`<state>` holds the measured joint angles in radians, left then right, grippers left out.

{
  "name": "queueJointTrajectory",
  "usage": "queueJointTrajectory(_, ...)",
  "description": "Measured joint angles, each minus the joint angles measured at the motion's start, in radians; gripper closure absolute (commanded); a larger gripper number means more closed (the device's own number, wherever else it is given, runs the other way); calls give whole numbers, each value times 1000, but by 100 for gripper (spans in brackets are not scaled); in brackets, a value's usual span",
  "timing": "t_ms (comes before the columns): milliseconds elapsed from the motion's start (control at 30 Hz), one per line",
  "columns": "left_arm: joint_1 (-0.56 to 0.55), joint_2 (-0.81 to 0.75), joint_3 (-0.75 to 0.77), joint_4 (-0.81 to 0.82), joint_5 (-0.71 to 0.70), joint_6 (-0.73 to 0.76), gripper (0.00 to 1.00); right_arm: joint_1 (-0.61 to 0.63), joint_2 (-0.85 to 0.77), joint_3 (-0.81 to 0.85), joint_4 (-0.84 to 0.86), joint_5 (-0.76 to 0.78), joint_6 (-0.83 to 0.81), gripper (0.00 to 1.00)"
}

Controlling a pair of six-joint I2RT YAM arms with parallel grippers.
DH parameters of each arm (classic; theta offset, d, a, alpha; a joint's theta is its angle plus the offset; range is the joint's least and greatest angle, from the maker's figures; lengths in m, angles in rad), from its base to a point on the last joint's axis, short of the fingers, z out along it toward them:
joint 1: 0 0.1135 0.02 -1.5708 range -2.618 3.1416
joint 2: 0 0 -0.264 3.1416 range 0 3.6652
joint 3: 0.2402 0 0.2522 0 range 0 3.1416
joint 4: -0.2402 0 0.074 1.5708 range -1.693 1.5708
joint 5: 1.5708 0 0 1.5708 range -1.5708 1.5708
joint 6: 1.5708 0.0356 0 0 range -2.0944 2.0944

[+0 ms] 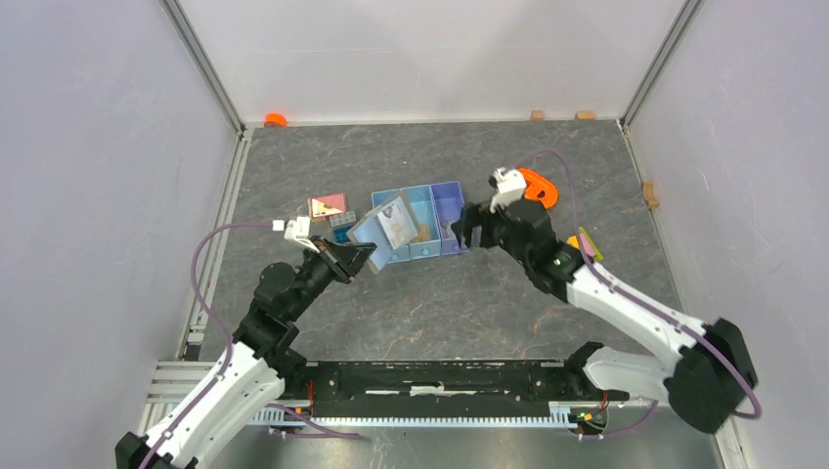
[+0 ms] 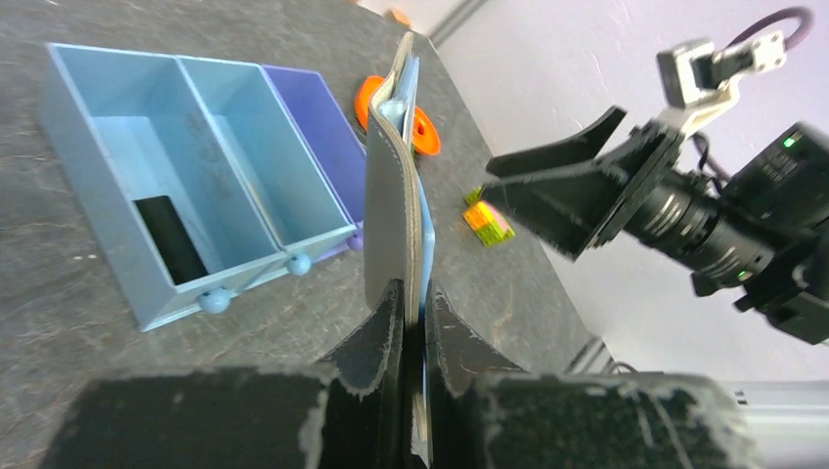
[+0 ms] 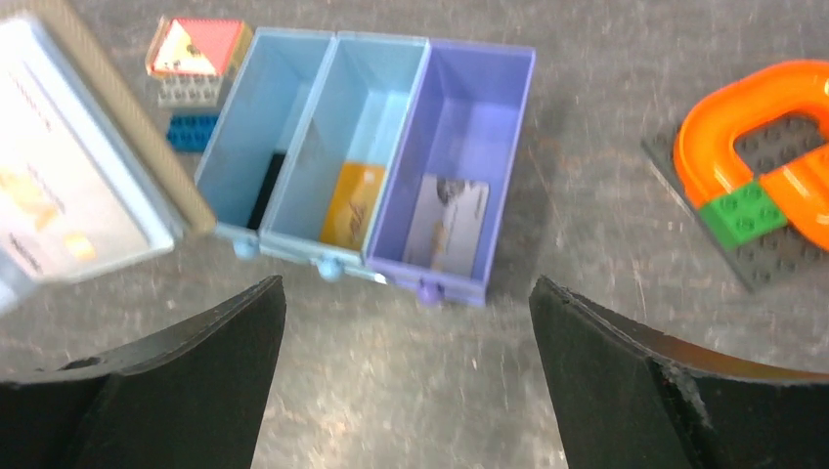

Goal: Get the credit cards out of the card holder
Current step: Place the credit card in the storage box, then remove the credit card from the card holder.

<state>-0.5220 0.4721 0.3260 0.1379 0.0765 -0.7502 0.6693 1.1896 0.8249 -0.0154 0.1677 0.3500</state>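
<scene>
Hands first: the left hand [image 2: 413, 293] has its fingers pressed together on the lower edge of the card holder [image 2: 391, 195], pinching it so that it stands raised above the desk [image 1: 440, 313]. From above, the holder lies open at about 1 o'clock from that hand, over the left end of the blue-and-purple tray [image 3: 337, 39]; whether it touches the tray cannot be told. Its pale blue-grey inside faces up, and a credit card [image 1: 399, 223], pale with dark marks, shows in it.

The right hand [image 1: 467, 230] hovers spread wide, holding nothing, at 3 o'clock from the tray and just beside its purple end.

Inside the tray, the left compartment holds a black card [image 3: 266, 191], the middle one a tan-orange card [image 3: 354, 205], and the purple one a second credit card [image 3: 447, 225], pale grey with a dark marking.

Farther off, at 10 o'clock from the tray, a red-and-white block [image 3: 196, 47] sits near a blue brick [image 3: 193, 132]. At 2 o'clock, an orange curved piece [image 3: 753, 107] rests on a dark studded plate [image 3: 684, 156].
</scene>
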Motion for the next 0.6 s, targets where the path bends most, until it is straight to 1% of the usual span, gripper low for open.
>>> queueJointTrajectory(133, 0, 97, -5, 101, 108, 0, 98, -2, -170, -238, 92, -34, -19, 2)
queueJointTrajectory(233, 0, 179, -4, 169, 190, -1, 98, -7, -229, -353, 161, -63, -16, 2)
queueJointTrajectory(400, 0, 291, -4, 258, 297, -3, 98, -27, -236, -441, 285, -160, 14, 2)
queueJointTrajectory(600, -1, 402, -4, 398, 411, -34, 98, -127, -224, -550, 525, -384, 101, 2)
